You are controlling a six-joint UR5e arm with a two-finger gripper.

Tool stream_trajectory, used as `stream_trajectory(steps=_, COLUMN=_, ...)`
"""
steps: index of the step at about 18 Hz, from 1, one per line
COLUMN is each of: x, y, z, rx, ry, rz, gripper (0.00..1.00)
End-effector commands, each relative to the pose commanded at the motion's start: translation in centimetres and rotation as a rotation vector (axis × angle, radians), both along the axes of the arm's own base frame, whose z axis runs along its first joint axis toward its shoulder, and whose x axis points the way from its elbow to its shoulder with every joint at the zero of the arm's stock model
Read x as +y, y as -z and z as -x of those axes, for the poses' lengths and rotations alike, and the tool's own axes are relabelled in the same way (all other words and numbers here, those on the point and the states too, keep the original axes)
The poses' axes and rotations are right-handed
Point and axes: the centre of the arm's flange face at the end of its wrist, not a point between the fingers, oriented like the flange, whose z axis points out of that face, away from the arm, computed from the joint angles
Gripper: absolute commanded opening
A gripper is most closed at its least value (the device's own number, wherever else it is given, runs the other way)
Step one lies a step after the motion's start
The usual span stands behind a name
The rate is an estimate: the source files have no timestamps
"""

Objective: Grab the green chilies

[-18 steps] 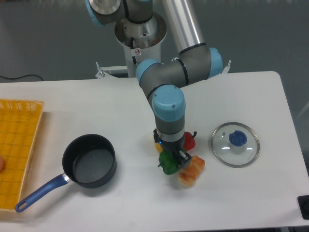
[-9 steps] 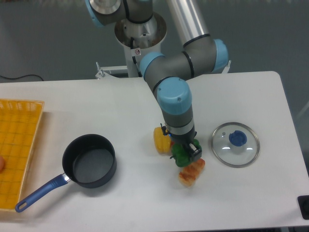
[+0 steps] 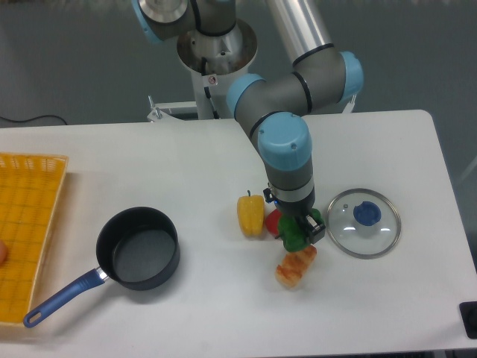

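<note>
Woven yellow plastic tray point(image 3: 30, 224) far left on white desk point(image 3: 186, 156). Matte black saucepan point(image 3: 139, 248), blue handle. Waxy yellow pepper point(image 3: 250, 215). Claw point(image 3: 300, 233) clamped on glossy lobed green pepper point(image 3: 295, 237), beside red pepper point(image 3: 273, 222), above toast-like piece point(image 3: 296, 267). Round glass lid point(image 3: 363, 222), blue knob.

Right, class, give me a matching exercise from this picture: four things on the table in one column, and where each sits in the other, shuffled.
Things:
1. green pepper
2. glass lid
3. black saucepan
4. yellow basket

Places:
A. at the table's left edge
B. in the gripper
C. right of the peppers
D. between the basket and the yellow pepper

Pairs: 1-B, 2-C, 3-D, 4-A
</note>
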Motion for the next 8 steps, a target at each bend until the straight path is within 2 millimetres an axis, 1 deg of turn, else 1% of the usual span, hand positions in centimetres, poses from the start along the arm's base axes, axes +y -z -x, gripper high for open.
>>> stream_trajectory(steps=4, x=-0.05, y=-0.18, z=-0.12, rx=-0.002, ry=-0.001, rz=-0.003, gripper=0.59)
stream_trajectory(steps=8, x=-0.18, y=0.17, z=-0.37, rx=-0.015, ry=-0.004, rz=0.001, gripper=0.59)
